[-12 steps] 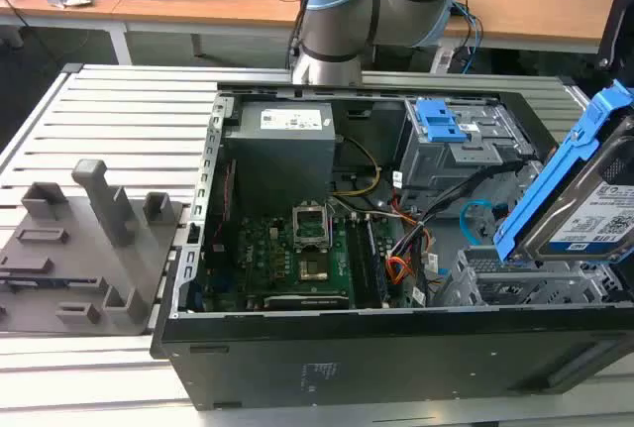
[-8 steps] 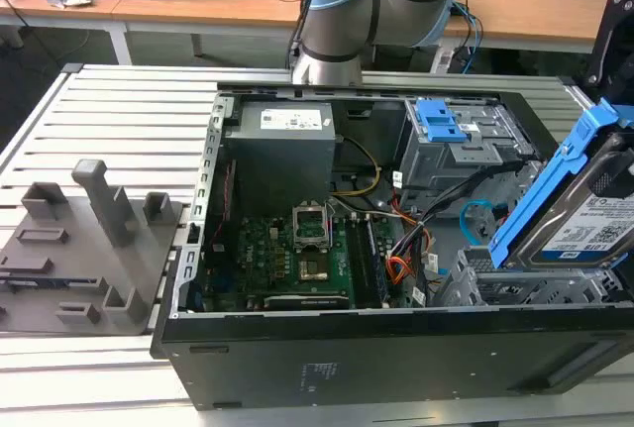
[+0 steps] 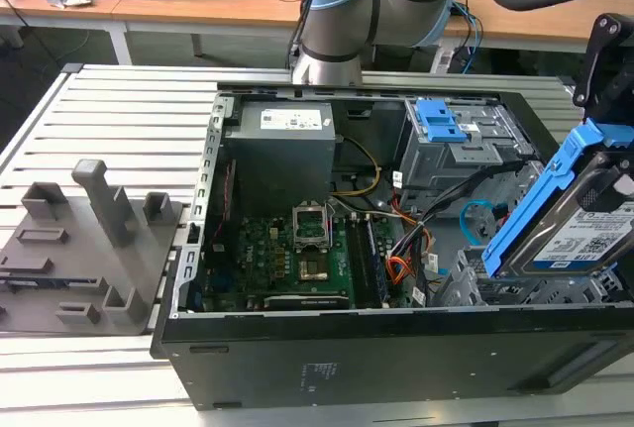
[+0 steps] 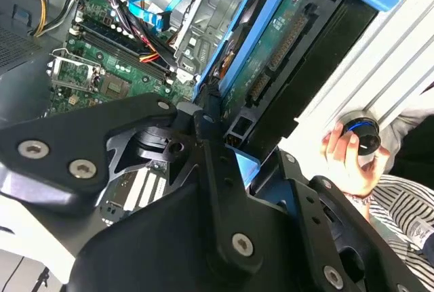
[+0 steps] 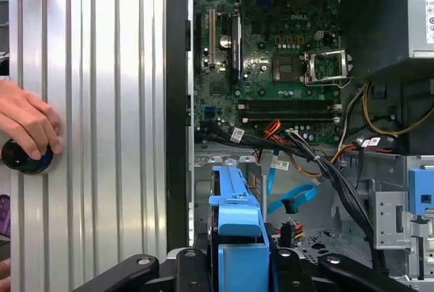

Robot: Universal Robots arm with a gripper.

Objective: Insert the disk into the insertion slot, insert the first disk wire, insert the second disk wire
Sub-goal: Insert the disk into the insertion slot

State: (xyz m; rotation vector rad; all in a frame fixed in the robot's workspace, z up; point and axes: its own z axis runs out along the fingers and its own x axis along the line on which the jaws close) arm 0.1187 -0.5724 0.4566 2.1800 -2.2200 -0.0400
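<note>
My gripper (image 3: 616, 174) is shut on the disk (image 3: 580, 224), a grey drive with a white label in a bright blue carrier. The disk hangs tilted, one end high, over the insertion slot (image 3: 468, 283), a low perforated metal cage in the open case's corner at the exterior view's right. The second wrist view shows the disk's green circuit side (image 4: 271, 68) between the black fingers (image 4: 203, 126). The first disk wire (image 5: 288, 227), red, orange and black leads with a black plug, lies loose beside the cage. The second disk wire (image 5: 295, 197), a light-blue looping cable, lies loose near it.
The open computer case (image 3: 376, 348) lies on a slatted aluminium table (image 3: 119, 120). A taller grey cage with blue tabs (image 3: 451, 135), the power supply (image 3: 282, 150) and the motherboard (image 3: 287, 259) sit inside. A grey fixture (image 3: 84, 239) is at the exterior view's left. A person's hand (image 5: 27, 122) rests on a black knob.
</note>
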